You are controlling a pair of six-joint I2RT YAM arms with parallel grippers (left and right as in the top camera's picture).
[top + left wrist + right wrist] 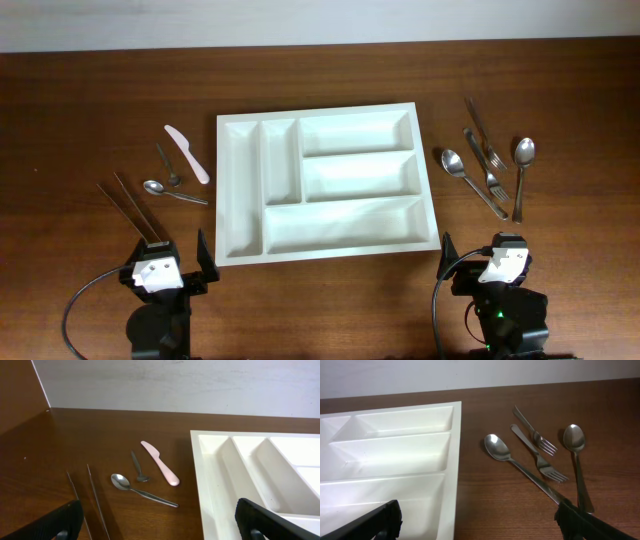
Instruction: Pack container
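Observation:
The container (318, 110) is a big white tray with five compartments, all of them bare, lying mid-table. My left gripper (168, 258) hangs open at the tray's near-left corner. In the left wrist view the left gripper (160, 525) holds nothing, with the container's rim (200, 470) on its right. My right gripper (487, 255) stands open off the near-right corner. Seen from the right wrist, the right gripper (480, 522) is also bare, spanning the container's edge (455, 460) and the wood.
Left of the tray lie a pink knife (188, 154), a small spoon (167, 166), a larger spoon (172, 191) and two thin metal sticks (133, 208). On the right are a spoon (470, 180), two forks (487, 135) and another spoon (521, 175).

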